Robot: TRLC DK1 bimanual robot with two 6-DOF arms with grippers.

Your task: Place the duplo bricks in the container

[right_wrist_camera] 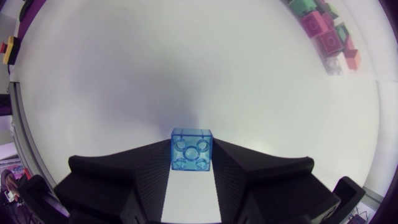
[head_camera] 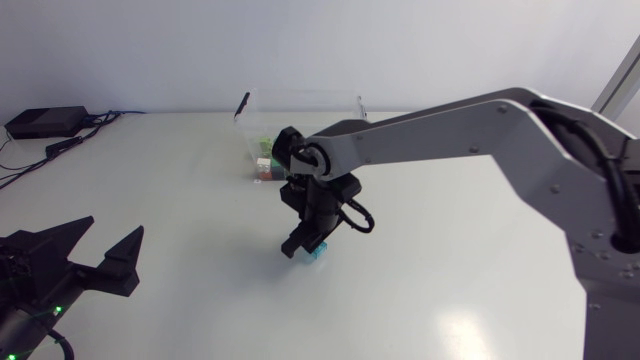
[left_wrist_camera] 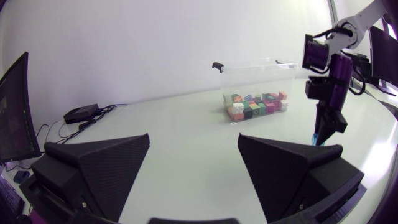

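One blue brick point(right_wrist_camera: 191, 149), which I guess is hard, light and slippery, is pinched by its flat sides in my right claw point(head_camera: 305, 248); my left claw point(left_wrist_camera: 193, 138) gapes wide.

The square translucent blue plastic brick point(right_wrist_camera: 191, 148) looks glossy, the clear plastic box container point(left_wrist_camera: 255, 78) smooth, the white table point(head_camera: 450, 250) faintly shiny, the black right gripper point(right_wrist_camera: 191, 157) matt and ribbed.

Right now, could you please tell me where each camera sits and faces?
Head view: above table, looking down; left arm, right arm show.
Left wrist view: on left arm, facing the container; left end effector open.
Right wrist view: on right arm, facing down; right end effector grips blue duplo brick.
All share that brick.
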